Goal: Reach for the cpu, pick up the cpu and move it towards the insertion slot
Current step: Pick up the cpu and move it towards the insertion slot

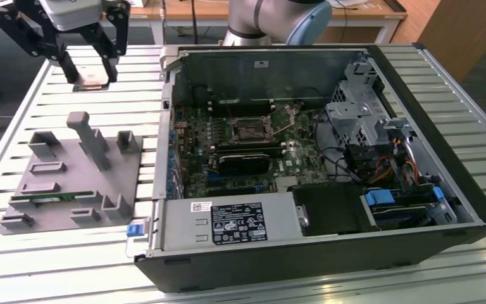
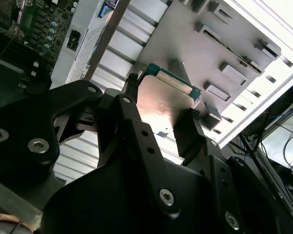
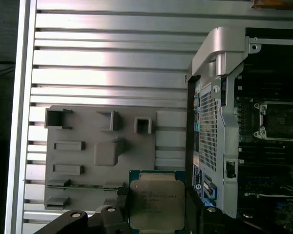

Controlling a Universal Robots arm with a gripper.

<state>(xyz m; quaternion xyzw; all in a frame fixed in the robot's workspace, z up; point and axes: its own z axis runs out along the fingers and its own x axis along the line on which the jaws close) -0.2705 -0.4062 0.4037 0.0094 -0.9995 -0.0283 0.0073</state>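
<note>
- Hanging high over the slatted metal table (image 1: 23, 114) at the exterior view's left, the gripper (image 1: 91, 79) has its two black fingers closed on the cpu (image 1: 91, 76), which it carries clear of every surface.
- In the first wrist view the cpu (image 3: 156, 204) shows its silvery top and green rim, pinched at two opposite edges between the fingers (image 3: 122, 195); in the second wrist view its flat underside (image 2: 161, 109) sits between the same fingers (image 2: 132, 97), the jaws narrowed to the chip's width.
- Below the gripper, still at the exterior view's left, the grey parts tray (image 1: 57, 190) lies flat on the table, with upright blocks and low pockets; the first wrist view shows it (image 3: 88, 126) directly under the held chip.
- A long thin green memory stick (image 1: 53, 198) lies in a groove near the tray's near edge.
- Further toward the exterior view's right stands the open computer case (image 1: 445, 183), lying on its side with the green motherboard (image 1: 226, 145) exposed.
- The insertion slot (image 1: 249, 128) sits in the upper middle of that board, a dark square socket in a shiny frame; the first wrist view catches it (image 3: 276, 119) inside the case, well apart from the cpu.
- A black card (image 1: 241, 161) lies just below the socket, and a labelled power supply (image 1: 230, 221) fills the case's near corner.
- Cables and drive cages (image 1: 369, 120) crowd the far right of the case.
</note>
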